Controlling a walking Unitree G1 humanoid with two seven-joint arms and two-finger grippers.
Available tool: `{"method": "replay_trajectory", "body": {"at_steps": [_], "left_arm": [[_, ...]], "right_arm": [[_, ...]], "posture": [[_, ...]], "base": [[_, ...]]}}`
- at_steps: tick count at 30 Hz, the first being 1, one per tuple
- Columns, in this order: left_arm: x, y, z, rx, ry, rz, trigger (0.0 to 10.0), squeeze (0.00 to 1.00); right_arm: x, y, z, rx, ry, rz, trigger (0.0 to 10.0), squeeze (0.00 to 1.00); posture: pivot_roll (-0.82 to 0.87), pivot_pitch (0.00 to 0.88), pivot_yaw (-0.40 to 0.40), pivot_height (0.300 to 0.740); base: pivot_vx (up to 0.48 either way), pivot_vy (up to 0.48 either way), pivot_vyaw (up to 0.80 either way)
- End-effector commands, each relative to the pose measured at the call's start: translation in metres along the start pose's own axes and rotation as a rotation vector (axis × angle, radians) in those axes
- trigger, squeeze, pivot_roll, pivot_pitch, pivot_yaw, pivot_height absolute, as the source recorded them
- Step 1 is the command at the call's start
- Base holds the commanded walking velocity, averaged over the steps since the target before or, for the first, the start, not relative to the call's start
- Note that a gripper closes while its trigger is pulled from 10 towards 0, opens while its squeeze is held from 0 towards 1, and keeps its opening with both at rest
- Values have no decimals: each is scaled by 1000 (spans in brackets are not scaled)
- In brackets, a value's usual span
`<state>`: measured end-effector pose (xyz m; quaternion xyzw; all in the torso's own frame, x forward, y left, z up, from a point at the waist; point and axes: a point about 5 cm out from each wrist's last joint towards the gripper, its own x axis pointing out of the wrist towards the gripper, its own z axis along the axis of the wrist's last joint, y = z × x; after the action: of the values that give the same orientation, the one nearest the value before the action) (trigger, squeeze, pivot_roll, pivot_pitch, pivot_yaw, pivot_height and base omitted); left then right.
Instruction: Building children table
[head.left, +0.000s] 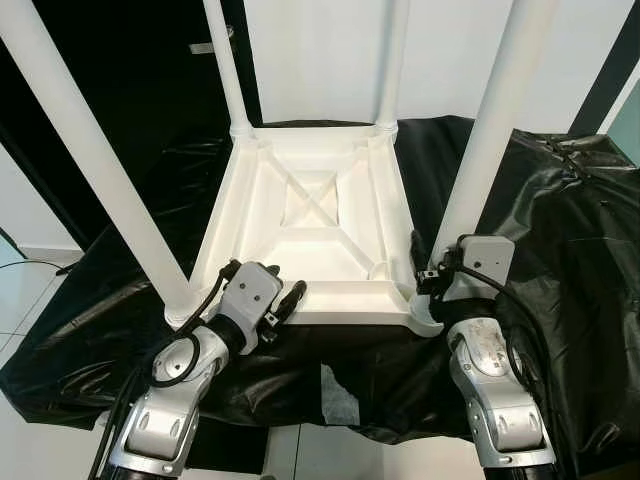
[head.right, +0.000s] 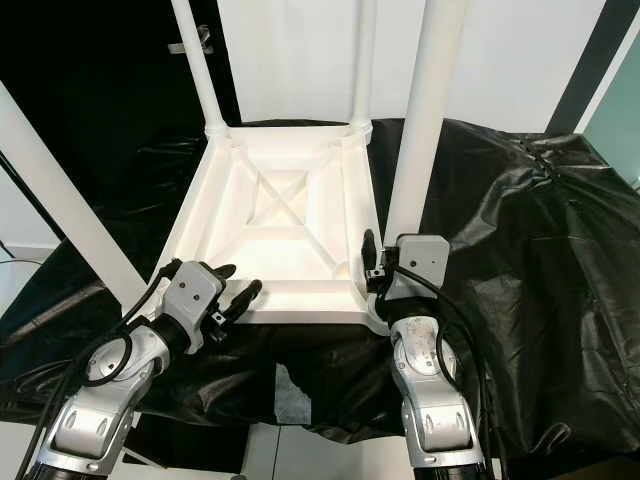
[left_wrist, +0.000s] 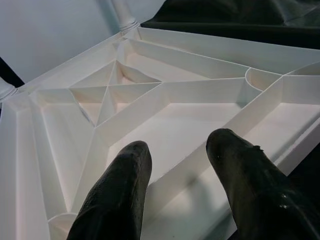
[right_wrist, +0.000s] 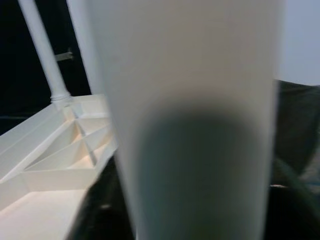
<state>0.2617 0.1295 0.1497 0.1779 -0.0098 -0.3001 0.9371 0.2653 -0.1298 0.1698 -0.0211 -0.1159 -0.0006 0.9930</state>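
Note:
A white children's table (head.left: 320, 215) lies upside down on a black sheet (head.left: 560, 230), all of its legs pointing up. My left gripper (left_wrist: 177, 165) is open at the near-left corner. Its two black fingers (left_wrist: 122, 185) hover over the ribbed underside just inside the near rim, beside the near-left leg (head.left: 90, 160). My right gripper (head.left: 437, 258) is at the near-right corner, open around the base of the near-right leg (head.left: 490, 130). That leg (right_wrist: 195, 100) stands very close and blurred in the right wrist view, with dark fingers (right_wrist: 95, 210) on either side of it.
The two far legs (head.left: 225, 60) (head.left: 392, 60) rise at the back corners. The crinkled black sheet drapes over the near edge, with a pale torn patch (head.left: 340, 395) between my arms. A dark door (head.left: 130, 60) stands back left and light floor (head.left: 20, 290) lies lower left.

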Motion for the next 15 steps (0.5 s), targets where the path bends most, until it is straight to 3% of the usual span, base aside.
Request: {"method": "replay_trajectory", "body": {"at_steps": [1, 4, 5, 9, 11, 12, 13, 15], "left_arm": [[-1, -2, -1, 16, 10, -3, 10000, 0], [-2, -2, -1, 18, 11, -4, 10000, 0], [-3, -3, -2, 27, 18, -14, 10000, 0], [-7, -9, -6, 102, 52, -45, 10000, 0], [-8, -11, -8, 99, 59, -60, 10000, 0], [-9, -13, -9, 74, 55, -61, 10000, 55], [-11, -16, -8, 48, 44, -79, 10000, 1000], [-12, -19, -8, 32, 36, -91, 10000, 1000]], "right_arm": [[1, 2, 3, 26, 0, 7, 8039, 0], [1, 3, 3, 30, 0, 6, 8039, 0], [1, 2, 3, 52, 7, -3, 10000, 0], [2, 1, 3, 147, 22, -17, 10000, 0], [2, 1, 3, 158, 26, -20, 10000, 0], [2, 0, 3, 166, 30, -24, 10000, 0], [2, -1, 2, 170, 34, -29, 10000, 0], [2, -2, 2, 173, 37, -32, 10000, 0]], "posture": [[61, 0, 17, 740], [61, 0, 17, 740], [64, 0, 16, 740], [66, 0, 13, 740], [66, 0, 12, 740], [65, 0, 11, 740], [66, 0, 11, 740], [66, 0, 11, 740]], "base": [[0, 0, 0], [0, 0, 0], [0, 0, 0], [0, 0, 0], [0, 0, 0], [0, 0, 0], [0, 0, 0], [0, 0, 0]]}}
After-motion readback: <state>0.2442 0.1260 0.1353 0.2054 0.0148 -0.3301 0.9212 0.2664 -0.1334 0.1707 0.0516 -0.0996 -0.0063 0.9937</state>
